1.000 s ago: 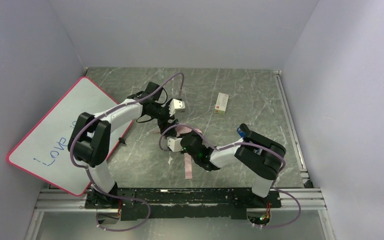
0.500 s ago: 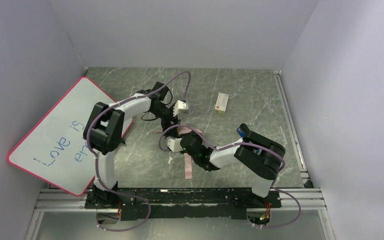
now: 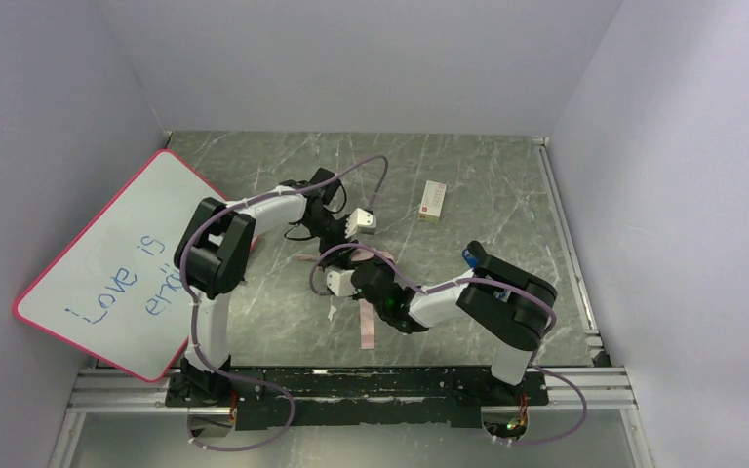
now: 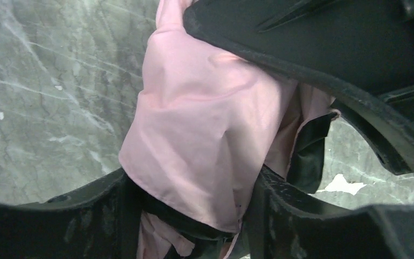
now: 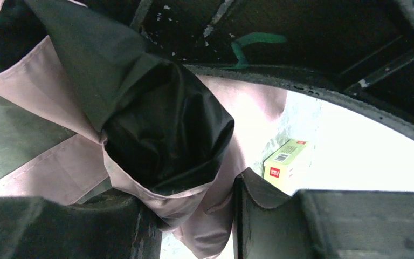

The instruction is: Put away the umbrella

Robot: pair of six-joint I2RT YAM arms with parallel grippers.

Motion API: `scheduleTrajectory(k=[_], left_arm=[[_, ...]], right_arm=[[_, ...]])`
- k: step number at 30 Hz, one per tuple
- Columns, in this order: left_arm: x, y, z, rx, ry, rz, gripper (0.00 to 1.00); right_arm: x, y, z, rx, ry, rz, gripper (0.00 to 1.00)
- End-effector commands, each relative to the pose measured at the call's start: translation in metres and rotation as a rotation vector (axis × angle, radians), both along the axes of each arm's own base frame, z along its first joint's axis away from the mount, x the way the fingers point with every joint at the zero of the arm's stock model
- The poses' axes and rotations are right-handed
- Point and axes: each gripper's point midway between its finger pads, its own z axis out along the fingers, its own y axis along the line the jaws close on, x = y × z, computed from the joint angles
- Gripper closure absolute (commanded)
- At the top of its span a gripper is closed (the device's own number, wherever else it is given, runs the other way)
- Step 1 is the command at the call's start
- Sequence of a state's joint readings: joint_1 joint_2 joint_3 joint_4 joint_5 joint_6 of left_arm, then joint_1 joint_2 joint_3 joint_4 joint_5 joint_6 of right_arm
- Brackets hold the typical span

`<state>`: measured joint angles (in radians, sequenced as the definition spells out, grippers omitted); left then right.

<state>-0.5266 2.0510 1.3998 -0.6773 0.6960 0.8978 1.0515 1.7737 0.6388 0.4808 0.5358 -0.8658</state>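
From above, we are seeing the umbrella (image 3: 366,324) lying mid-bench (image 3: 488,166), mostly hidden under both wrists, with only a pink strip of it trailing out clearly. Pale walls (image 3: 351,58) are enclosing the marbled surface. In the left wrist view, the left fingers (image 4: 86,221) are apparently pinching its pink fabric, whose ends are cut off. In the right wrist view, the right fingers (image 5: 280,216) are gripping black-and-pink folds.

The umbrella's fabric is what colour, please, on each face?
Umbrella: pale pink outside, black inside; right wrist view.
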Motion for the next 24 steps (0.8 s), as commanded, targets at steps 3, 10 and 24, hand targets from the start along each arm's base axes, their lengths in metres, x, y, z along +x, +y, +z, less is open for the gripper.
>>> scheduleTrajectory(k=[3, 10, 24], left_arm=[[-0.025, 0.022, -0.046, 0.175, 0.035, -0.011, 0.59], [-0.027, 0.024, -0.055, 0.241, 0.005, -0.017, 0.95], [-0.015, 0.031, -0.056, 0.284, -0.118, 0.016, 0.95]], right_arm=[[-0.062, -0.053, -0.085, -0.282, 0.309, 0.076, 0.9], [-0.06, -0.049, -0.077, -0.255, 0.288, 0.073, 0.81], [-0.064, -0.016, 0.02, 0.159, 0.199, 0.092, 0.29]])
